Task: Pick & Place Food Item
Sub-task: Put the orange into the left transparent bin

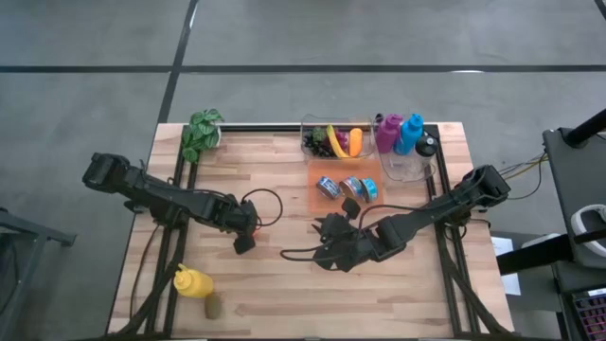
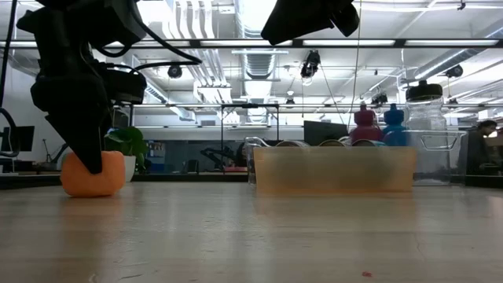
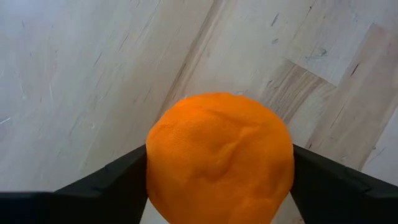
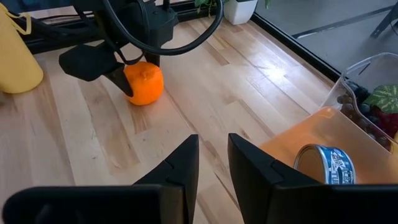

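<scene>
Wooden table [image 1: 284, 294]: orange bin [image 1: 333, 197] holds cans [image 1: 347, 187]; left gripper [image 4: 127, 71] clasps orange [image 4: 143, 83].

Orange fruit [image 3: 219, 158]: bright orange, dimpled skin. Left gripper [image 4: 127, 74] around it: black. Table [image 1: 275, 284]: pale wood planks. Beside table's far edge: translucent orange bin [image 1: 333, 201] with blue-banded silver cans [image 1: 346, 187]; magenta bottle [image 1: 387, 132]; blue bottle [image 1: 410, 133]. Yellow bottle [image 1: 192, 281] at near corner.
</scene>
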Robot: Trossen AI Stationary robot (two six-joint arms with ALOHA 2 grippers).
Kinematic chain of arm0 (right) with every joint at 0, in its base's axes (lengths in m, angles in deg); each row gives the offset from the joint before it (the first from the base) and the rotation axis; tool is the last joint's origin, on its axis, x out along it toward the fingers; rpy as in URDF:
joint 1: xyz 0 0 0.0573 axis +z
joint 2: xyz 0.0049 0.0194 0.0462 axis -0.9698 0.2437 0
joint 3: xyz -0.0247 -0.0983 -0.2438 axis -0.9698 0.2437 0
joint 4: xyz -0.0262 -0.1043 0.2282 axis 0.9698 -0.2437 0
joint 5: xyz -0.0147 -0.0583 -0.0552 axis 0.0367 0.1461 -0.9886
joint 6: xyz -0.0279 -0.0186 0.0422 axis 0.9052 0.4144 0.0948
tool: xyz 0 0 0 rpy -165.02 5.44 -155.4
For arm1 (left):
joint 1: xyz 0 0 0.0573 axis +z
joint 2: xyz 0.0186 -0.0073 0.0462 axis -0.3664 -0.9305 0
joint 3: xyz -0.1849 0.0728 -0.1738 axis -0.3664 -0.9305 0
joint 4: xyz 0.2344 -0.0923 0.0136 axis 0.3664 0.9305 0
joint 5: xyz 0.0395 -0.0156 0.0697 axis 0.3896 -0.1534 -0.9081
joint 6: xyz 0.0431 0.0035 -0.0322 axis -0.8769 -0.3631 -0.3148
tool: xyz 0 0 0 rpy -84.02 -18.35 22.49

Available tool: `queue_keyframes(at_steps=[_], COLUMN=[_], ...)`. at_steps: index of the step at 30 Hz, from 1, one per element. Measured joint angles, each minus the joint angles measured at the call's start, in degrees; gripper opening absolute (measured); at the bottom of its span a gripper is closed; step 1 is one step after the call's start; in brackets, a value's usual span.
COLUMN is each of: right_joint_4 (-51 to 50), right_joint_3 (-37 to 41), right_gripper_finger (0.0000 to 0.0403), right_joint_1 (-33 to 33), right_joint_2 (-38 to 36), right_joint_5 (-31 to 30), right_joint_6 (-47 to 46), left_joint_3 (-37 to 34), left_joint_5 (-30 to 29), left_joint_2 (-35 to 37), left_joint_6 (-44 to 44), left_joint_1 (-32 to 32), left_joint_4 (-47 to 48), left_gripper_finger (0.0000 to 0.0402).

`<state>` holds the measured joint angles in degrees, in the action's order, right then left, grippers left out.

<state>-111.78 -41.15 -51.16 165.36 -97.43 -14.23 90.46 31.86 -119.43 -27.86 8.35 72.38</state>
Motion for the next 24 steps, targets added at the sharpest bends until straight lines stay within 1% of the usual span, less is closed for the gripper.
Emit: queue_keyframes(at_steps=[4, 7, 10, 16, 21, 24], right_joint_4=[0.0, 0.0, 0.0, 0.0, 0.1, 0.1], right_joint_3=[0.0, 0.0, 0.0, 0.0, 0.0, 0.0], right_gripper_finger=[0.0088, 0.0091, 0.0090, 0.0077, 0.0068, 0.0064], right_joint_1=[0.0, 0.0, 0.0, 0.0, 0.0, 0.0], right_joint_2=[0.0, 0.0, 0.0, 0.0, 0.0, 0.0], right_joint_5=[0.0, 0.0, 0.0, 0.0, 0.0, 0.0], right_joint_6=[0.0, 0.0, 0.0, 0.0, 0.0, 0.0], left_joint_3=[0.0, 0.0, 0.0, 0.0, 0.7, 1.9], left_joint_5=[0.0, 0.0, 0.0, 0.0, 0.0, 0.0], left_joint_2=[0.0, 0.0, 0.0, 0.0, 0.0, 0.1], left_joint_6=[-0.3, -0.2, 0.2, 1.1, 1.2, 1.2], left_joint_1=[0.0, 0.0, 0.0, 0.0, 0.0, 0.0], left_joint_4=[0.0, 0.0, -0.4, -4.5, -5.3, -5.4], left_gripper_finger=[0.0289, 0.0272, 0.0268, 0.0273, 0.0260, 0.0259])
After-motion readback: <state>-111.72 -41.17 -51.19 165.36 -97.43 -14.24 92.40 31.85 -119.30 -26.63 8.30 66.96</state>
